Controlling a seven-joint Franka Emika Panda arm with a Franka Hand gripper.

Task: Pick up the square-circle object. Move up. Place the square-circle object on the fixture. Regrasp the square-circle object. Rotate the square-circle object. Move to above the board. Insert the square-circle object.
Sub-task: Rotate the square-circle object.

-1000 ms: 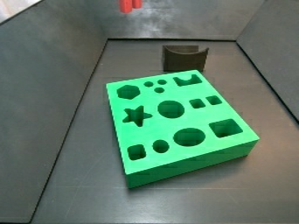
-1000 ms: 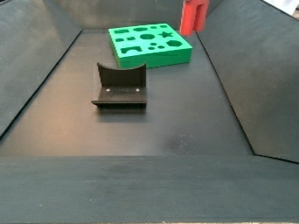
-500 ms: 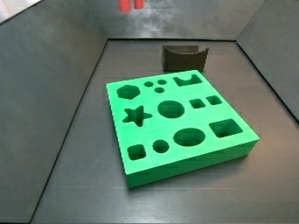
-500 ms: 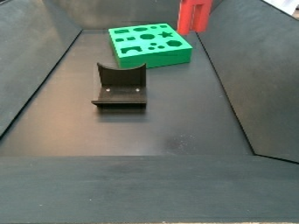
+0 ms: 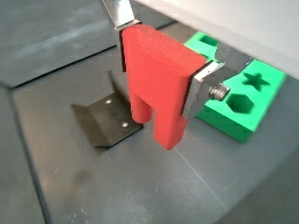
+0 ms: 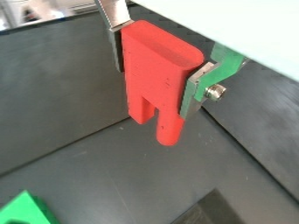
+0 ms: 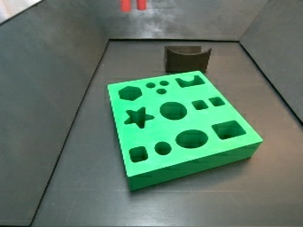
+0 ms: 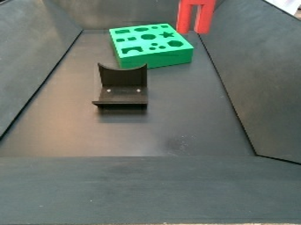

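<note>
The red square-circle object point(image 5: 159, 83) point(image 6: 158, 74) hangs notch-end down between the silver fingers, and my gripper point(image 5: 162, 59) point(image 6: 159, 59) is shut on it in both wrist views. In both side views only its lower end point(image 7: 133, 5) point(image 8: 195, 15) shows at the top edge, high above the floor; the gripper itself is cut off there. The dark fixture point(image 8: 120, 88) point(image 7: 187, 58) point(image 5: 107, 122) stands on the floor, apart from the block. The green board point(image 7: 180, 125) point(image 8: 150, 44) point(image 5: 239, 101) lies flat with its shaped holes up.
Dark sloped walls point(image 7: 59, 97) point(image 8: 241, 79) enclose the dark floor on all sides. The fixture stands between the board and one wall in a side view point(image 7: 187, 58).
The red block has stayed at the same height, so about as much of it shows at the top edge of both side views. Board and fixture have not moved.
</note>
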